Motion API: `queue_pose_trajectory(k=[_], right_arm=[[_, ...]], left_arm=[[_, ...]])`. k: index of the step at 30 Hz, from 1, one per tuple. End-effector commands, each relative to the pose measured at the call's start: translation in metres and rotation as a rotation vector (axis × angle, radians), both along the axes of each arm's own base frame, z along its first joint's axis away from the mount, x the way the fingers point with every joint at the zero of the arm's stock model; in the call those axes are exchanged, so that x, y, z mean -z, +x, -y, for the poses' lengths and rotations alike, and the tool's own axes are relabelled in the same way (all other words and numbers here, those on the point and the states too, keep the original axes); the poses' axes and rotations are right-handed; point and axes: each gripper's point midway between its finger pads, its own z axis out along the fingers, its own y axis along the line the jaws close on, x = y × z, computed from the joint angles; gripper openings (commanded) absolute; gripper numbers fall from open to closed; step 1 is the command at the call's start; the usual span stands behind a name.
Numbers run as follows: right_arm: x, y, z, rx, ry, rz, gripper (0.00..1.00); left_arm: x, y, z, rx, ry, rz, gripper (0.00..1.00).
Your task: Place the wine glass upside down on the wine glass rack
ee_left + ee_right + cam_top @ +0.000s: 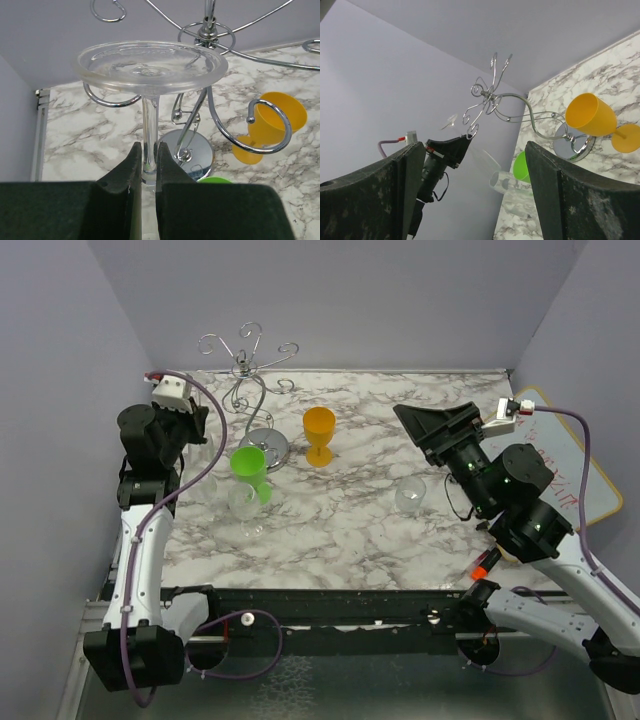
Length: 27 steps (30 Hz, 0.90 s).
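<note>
The wine glass point(149, 67) is hanging upside down in the air at the left side of the wine glass rack point(207, 31), foot uppermost. The left gripper point(146, 150) is pinching its stem low down, near the bowl, with both pads pressed against the glass.

As I judge it, the step in hand is threading the stem into one of the curled arms point(107, 100) so that the foot is resting on the wire. Doing that well is calling for an upright stem, slid sideways through the curl's opening. The foot should be riding just above the wire and coming down only once the stem is sitting inside the loop (whether it is already inside cannot be told; in the wrist view the curl is lying just under the foot's rim, beside the stem). Releasing too early is risking a fall onto the marble table point(350, 520).

The glass is showing clear and thin-stemmed, with a broad, flat, round foot and a thick rim. It is looking slick and fragile, so a firm but gentle pinch is suiting it.

Below, the rack's round shiny base point(192, 150) is standing on the table, with an orange goblet point(277, 117) and a green cup point(215, 179) near it. The right gripper point(415, 430) is hovering well apart over the table's right side, fingers spread wide and holding nothing.
</note>
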Motion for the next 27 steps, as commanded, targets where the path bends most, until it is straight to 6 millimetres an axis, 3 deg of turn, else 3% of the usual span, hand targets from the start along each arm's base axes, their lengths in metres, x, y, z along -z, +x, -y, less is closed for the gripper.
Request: queue_pose_trajectory(k=[1, 13, 21, 27], right_arm=[[-0.005, 0.001, 0.010, 0.041, 0.016, 0.028, 0.85], [-0.005, 0.001, 0.014, 0.059, 0.025, 0.034, 0.85], [-0.003, 0.002, 0.011, 0.051, 0.025, 0.030, 0.85], [-0.002, 0.002, 0.010, 0.044, 0.030, 0.027, 0.85]], left_arm=[[-0.012, 0.001, 0.024, 0.207, 0.005, 0.084, 0.00], [0.018, 0.028, 0.028, 0.288, -0.005, 0.035, 0.00], [0.022, 0.053, 0.011, 0.194, 0.006, 0.049, 0.00], [0.017, 0.060, -0.002, 0.114, 0.006, 0.088, 0.00]])
